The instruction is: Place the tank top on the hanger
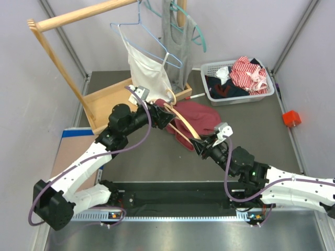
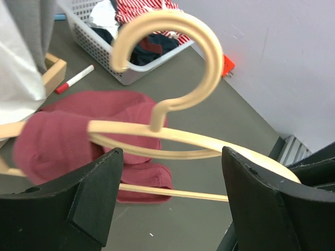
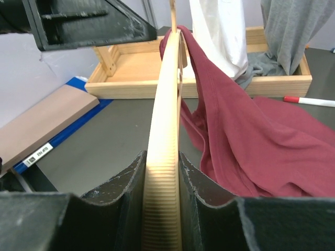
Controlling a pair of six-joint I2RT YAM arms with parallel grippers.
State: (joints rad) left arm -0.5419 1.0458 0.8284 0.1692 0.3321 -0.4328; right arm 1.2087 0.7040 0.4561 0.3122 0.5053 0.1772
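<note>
Right gripper (image 3: 162,204) pinches the hanger (image 3: 166,104) by one arm, steadying it while the tank top (image 3: 251,141) drapes over its far end; left gripper (image 2: 172,175) gapes wide around the neck, gripping nothing.

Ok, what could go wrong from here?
1. Only the right pincer grips the hanger, at one end; the left pincer stands open around its middle, so it may swing or twist.
2. The tank top hangs over one arm only, mostly on the table; lifting could slide it off.
</note>
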